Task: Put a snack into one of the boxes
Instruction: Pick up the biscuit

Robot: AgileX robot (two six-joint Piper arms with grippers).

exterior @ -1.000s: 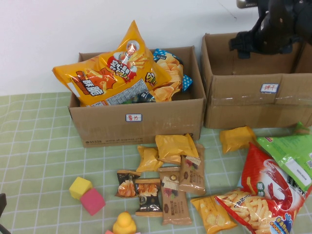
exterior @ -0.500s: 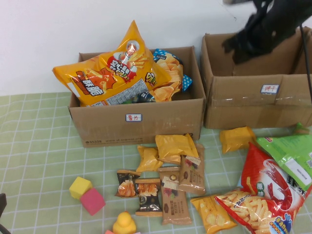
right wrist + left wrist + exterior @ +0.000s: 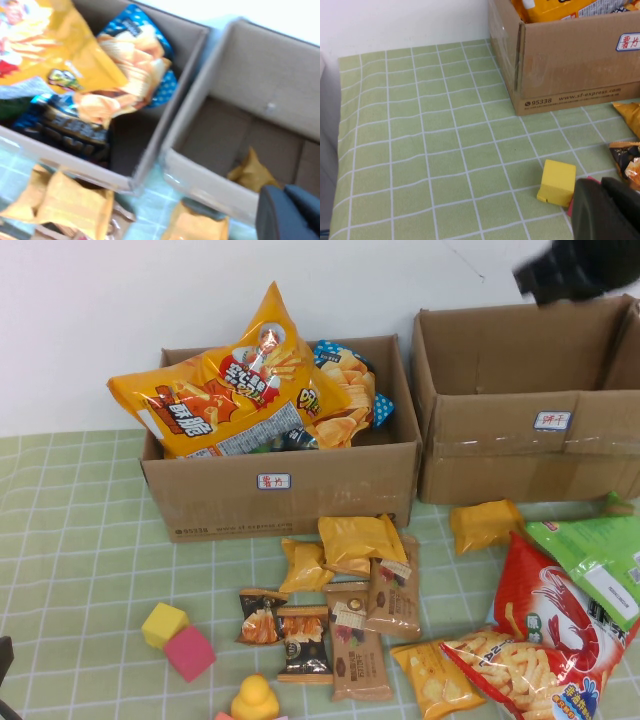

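right box (image 3: pixel 280 130), near the front wall: small orange snack packet (image 3: pixel 252 172) lying inside, step apparently done. right gripper (image 3: pixel 575 268) hanging above, fingers untellable. left gripper (image 3: pixel 607 210) sitting near edge, untellable.

A green checked tablecloth (image 3: pixel 70 540) covers the table across the lower part of the frame, under a plain white wall (image 3: pixel 120 300) at the top. At the lower left, a yellow cube (image 3: pixel 164 624) touches a pink cube (image 3: pixel 190 653). A yellow rubber duck (image 3: pixel 255 701) sits at the bottom edge, just right of the cubes.
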